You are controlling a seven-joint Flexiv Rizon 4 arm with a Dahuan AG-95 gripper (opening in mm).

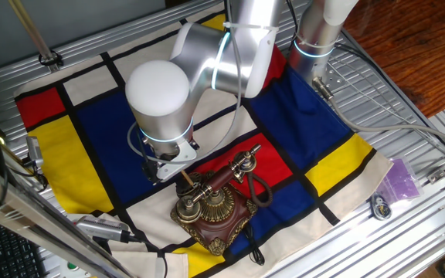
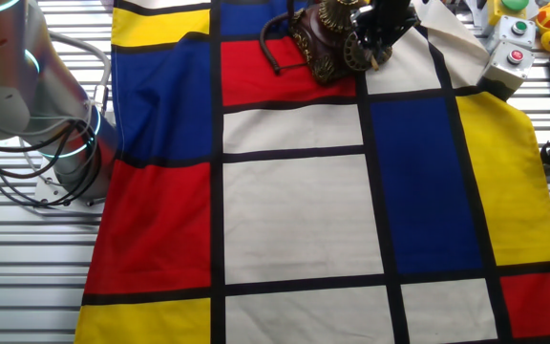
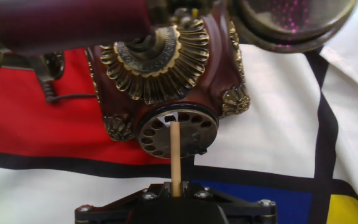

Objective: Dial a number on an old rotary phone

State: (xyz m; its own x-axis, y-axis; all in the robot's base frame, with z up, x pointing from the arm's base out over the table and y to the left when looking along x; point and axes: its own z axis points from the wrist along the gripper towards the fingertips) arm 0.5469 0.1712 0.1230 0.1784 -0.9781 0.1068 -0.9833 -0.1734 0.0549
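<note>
Rotary phone [image 1: 216,205] stands on the checkered cloth [image 2: 294,210], close to one edge of the desk [image 1: 408,131], on the seam between a red panel and a white panel. The handset [image 1: 224,177] rests across the brass cradle, and the black cord [image 1: 259,190] loops onto the red panel beside the base. The dial [image 3: 178,132] faces the hand camera on the front of the carved base.

A thin wooden stick [image 3: 175,157] projects from the gripper [image 3: 175,191]; its tip sits at the dial's finger holes. The jaws are closed on the upper end of the stick. The silver arm [image 1: 168,93] reaches down over the cloth just behind the phone.

A purple packet [image 1: 401,180] lies off the cloth near the desk edge. Coloured push buttons [image 2: 514,29] sit near a desk corner.
</note>
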